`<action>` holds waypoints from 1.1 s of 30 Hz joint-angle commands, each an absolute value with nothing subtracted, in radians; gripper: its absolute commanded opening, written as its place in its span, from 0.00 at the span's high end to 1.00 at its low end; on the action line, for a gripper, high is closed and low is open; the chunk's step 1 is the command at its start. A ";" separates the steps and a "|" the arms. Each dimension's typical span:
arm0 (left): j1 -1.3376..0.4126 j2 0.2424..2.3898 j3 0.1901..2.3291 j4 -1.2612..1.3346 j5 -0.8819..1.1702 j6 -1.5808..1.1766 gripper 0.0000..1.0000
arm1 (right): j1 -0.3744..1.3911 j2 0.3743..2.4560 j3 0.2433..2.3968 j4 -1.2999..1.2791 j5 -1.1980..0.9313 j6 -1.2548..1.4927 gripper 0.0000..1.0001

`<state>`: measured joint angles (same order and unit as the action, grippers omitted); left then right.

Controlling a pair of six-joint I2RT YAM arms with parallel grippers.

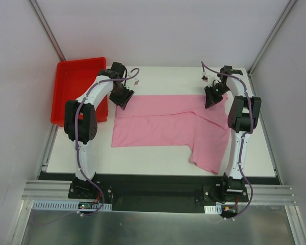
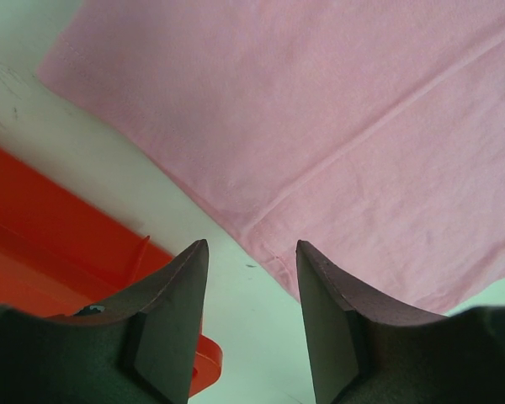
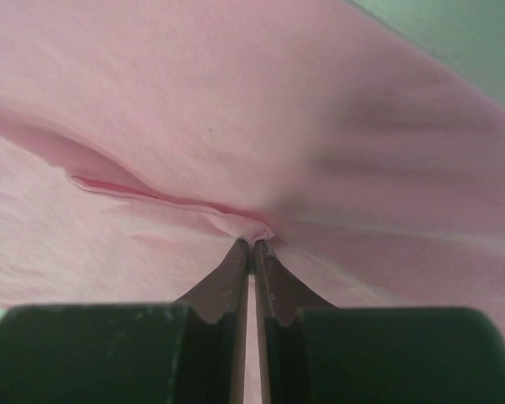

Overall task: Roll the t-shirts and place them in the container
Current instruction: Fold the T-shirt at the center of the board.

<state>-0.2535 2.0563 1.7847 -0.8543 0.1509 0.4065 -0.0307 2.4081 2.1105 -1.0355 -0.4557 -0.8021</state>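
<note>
Right gripper (image 3: pixel 254 242) has its jaws pressed together on a small ridge of the shirt (image 1: pixel 163 122), on the folded layer, in from the cloth's far and right edges. Our left gripper (image 2: pixel 252 248) hangs with its jaws apart and nothing between them, just over the shirt's far left edge, with the tray (image 1: pixel 74 76) close beside it. The shirt lies flat on the table (image 1: pixel 143 158), spread between the two arms, with one part trailing toward the near right.

We judge this to be the start of a roll: the far edge is already folded over, and the right gripper is adjusting that layer while the left waits. To do it well, we should bring the left gripper down onto the hem so that it takes the full thickness of cloth, at a spot matching the right's. The right's bite looks thin, so we would check that it holds before lifting. Both should then rise only a little and travel toward us together, level, so the roll comes tight and straight. We must also mind the tray's rim on the left.
</note>
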 commanded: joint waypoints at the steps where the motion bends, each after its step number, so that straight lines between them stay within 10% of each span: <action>1: -0.242 1.985 1.793 -0.881 0.140 0.419 0.54 | -0.018 2.347 2.134 -1.042 -0.442 -0.801 0.94; 11: -0.232 2.003 1.848 -0.885 0.158 0.422 0.55 | 0.063 2.050 1.803 -1.002 -0.397 -0.683 0.96; 20: -0.213 2.032 1.870 -0.885 0.192 0.407 0.55 | 0.232 1.825 1.606 -0.983 -0.342 -0.549 0.65; 33: -0.199 2.135 1.900 -0.884 0.075 0.394 0.58 | -0.017 2.118 1.884 -0.930 -0.174 -0.679 0.80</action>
